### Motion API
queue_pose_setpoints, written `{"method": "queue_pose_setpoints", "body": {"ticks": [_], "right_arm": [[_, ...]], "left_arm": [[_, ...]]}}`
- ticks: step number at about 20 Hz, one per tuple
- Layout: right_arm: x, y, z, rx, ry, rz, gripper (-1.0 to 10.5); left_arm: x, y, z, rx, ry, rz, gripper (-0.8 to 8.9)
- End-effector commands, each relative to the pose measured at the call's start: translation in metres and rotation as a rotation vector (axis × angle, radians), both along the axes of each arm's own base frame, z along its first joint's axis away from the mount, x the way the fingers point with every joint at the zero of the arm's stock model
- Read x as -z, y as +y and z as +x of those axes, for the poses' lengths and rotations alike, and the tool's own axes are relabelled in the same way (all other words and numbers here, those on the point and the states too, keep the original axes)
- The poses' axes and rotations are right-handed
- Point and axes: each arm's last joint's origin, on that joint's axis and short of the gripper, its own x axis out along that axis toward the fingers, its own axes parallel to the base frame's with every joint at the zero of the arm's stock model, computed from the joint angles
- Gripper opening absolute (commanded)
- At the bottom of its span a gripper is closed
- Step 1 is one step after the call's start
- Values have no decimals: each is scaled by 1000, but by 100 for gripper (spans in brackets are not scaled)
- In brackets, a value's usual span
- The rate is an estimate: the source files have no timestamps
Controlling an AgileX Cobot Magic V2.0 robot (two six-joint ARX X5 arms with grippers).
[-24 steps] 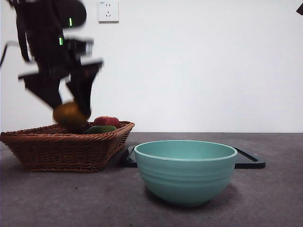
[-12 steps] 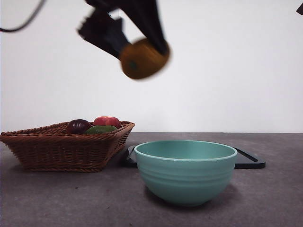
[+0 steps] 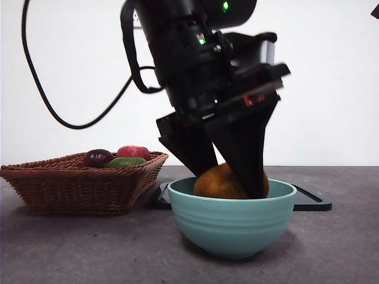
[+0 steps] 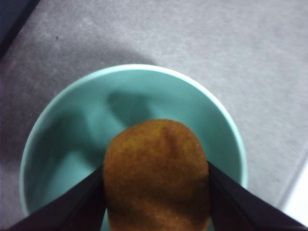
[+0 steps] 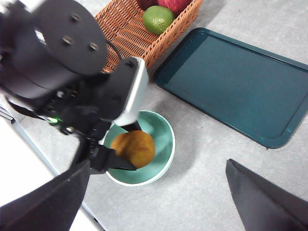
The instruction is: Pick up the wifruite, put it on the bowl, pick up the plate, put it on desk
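Observation:
My left gripper (image 3: 230, 180) is shut on the wifruite (image 3: 220, 182), a brownish-orange oval fruit, and holds it down inside the mint-green bowl (image 3: 231, 228). In the left wrist view the wifruite (image 4: 156, 171) sits between my two jaws just above the bowl's inside (image 4: 72, 144). From above, the right wrist view shows the wifruite (image 5: 135, 148) over the bowl (image 5: 164, 139), with the left arm over it. My right gripper (image 5: 159, 207) is open and empty, high above the desk (image 3: 89, 251).
A wicker basket (image 3: 77, 186) stands to the left of the bowl with a red fruit (image 3: 134, 151), a dark purple fruit (image 3: 98, 157) and a green fruit (image 3: 126, 161). A dark flat tray (image 5: 236, 82) lies behind the bowl. A black tip (image 3: 375, 10) shows at the top right.
My left gripper lifted the wifruite out of the basket, carried it to the right and lowered it into the bowl. Bowl, basket and tray have not moved.

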Motion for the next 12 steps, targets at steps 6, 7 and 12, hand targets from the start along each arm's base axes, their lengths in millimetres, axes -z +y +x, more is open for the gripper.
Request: {"method": "queue_pose_setpoints", "body": {"ticks": [6, 7, 12], "right_arm": [[-5, 1, 1, 1, -11, 8, 454], [-5, 1, 1, 1, -12, 8, 454], [-5, 1, 1, 1, -11, 8, 454]], "left_arm": [[21, -14, 0, 51, 7, 38, 326], [20, -15, -2, 55, 3, 34, 383], [3, -19, 1, 49, -4, 19, 415]]}}
